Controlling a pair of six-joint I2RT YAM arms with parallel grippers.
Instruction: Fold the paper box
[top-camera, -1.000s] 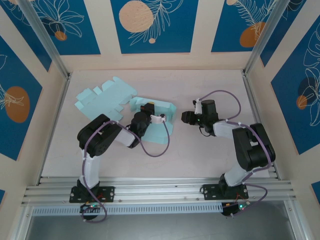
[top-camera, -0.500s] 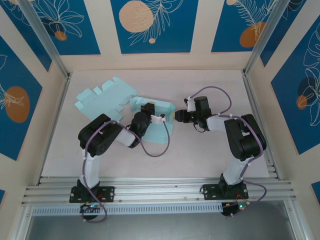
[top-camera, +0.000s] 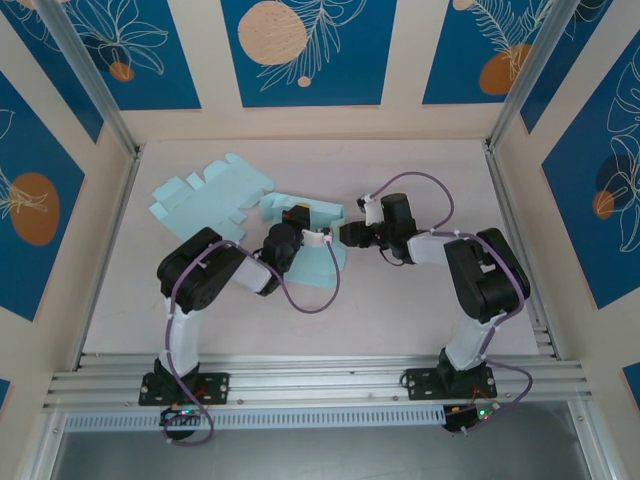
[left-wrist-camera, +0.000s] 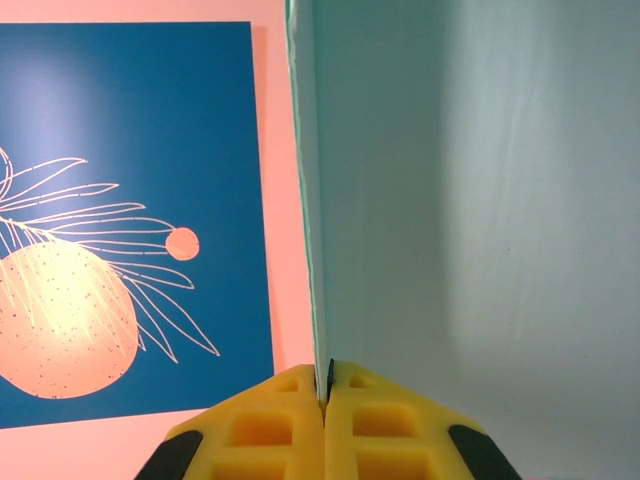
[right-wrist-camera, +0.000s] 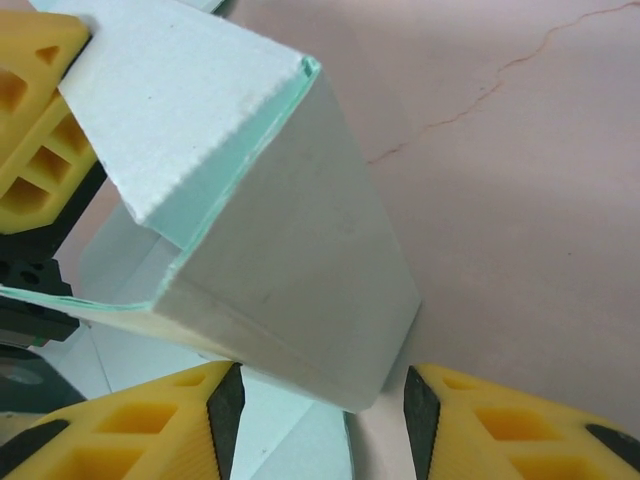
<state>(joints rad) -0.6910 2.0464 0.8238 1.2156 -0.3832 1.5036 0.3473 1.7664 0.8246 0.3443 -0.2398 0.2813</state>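
Paper box (top-camera: 312, 245): pale green, part-folded, at mid-desk between the two arms, one wall raised. Left tool (left-wrist-camera: 325, 398): pressed together, pinching the thin edge of that upright wall from the near-left side. Right tool (right-wrist-camera: 318, 405): spread, straddling the box's right-hand corner, with a creased flap between its pads (right-wrist-camera: 150, 420); contact not certain. Box directly ahead of the right tool, to its left across the desk (top-camera: 420, 300); flap's long axis running away from the jaws toward the left tool. Right arm judged nearer the free flap, so likelier to do the pressing. Flat blank (top-camera: 205, 192): just left of the box, almost touching it, out of the way. Nothing between right tool and box. Left tool's yellow finger just beside the flap, a possible obstruction.
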